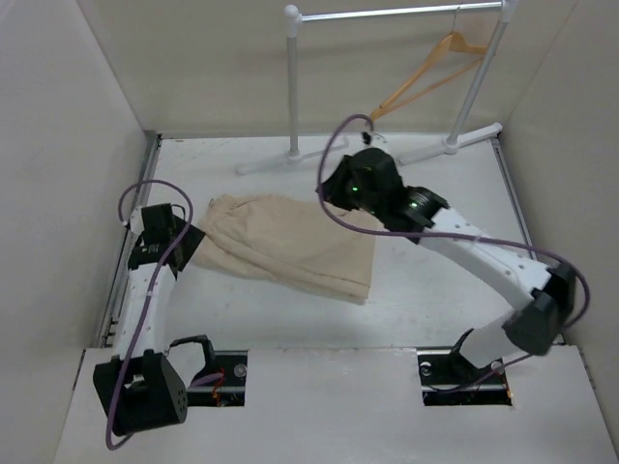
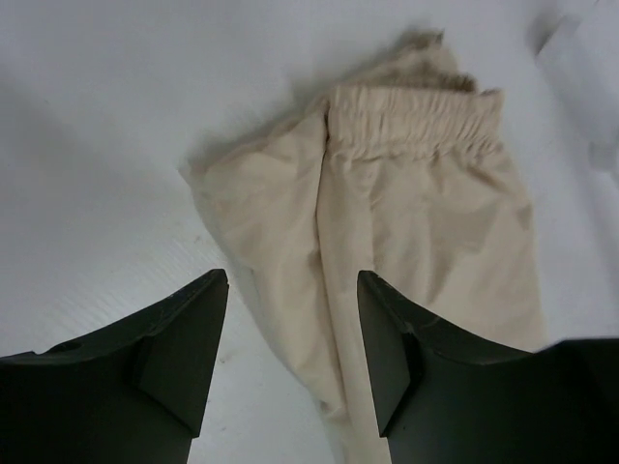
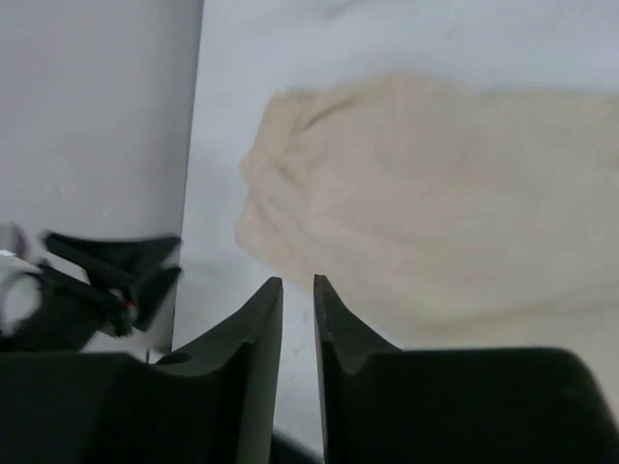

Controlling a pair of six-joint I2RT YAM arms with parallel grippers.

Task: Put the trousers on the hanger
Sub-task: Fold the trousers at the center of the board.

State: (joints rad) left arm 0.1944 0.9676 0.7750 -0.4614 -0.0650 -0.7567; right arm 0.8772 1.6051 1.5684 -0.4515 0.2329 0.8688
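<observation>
The beige trousers [image 1: 290, 246] lie folded flat on the table between the arms. The wooden hanger [image 1: 430, 72] hangs by its hook from the white rack at the back right. My left gripper [image 1: 193, 239] is open at the trousers' left edge. In the left wrist view a fold of the trousers [image 2: 416, 193] runs down between the open fingers [image 2: 290, 290], with the elastic waistband further ahead. My right gripper [image 1: 327, 195] hovers by the trousers' far right edge. In the right wrist view its fingers [image 3: 298, 282] are nearly closed on nothing, above the table beside the trousers [image 3: 435, 213].
The white rack [image 1: 293, 87] stands at the back, with its feet on the table. Walls enclose the left, right and back sides. The left arm's gripper shows at the left in the right wrist view [image 3: 106, 275].
</observation>
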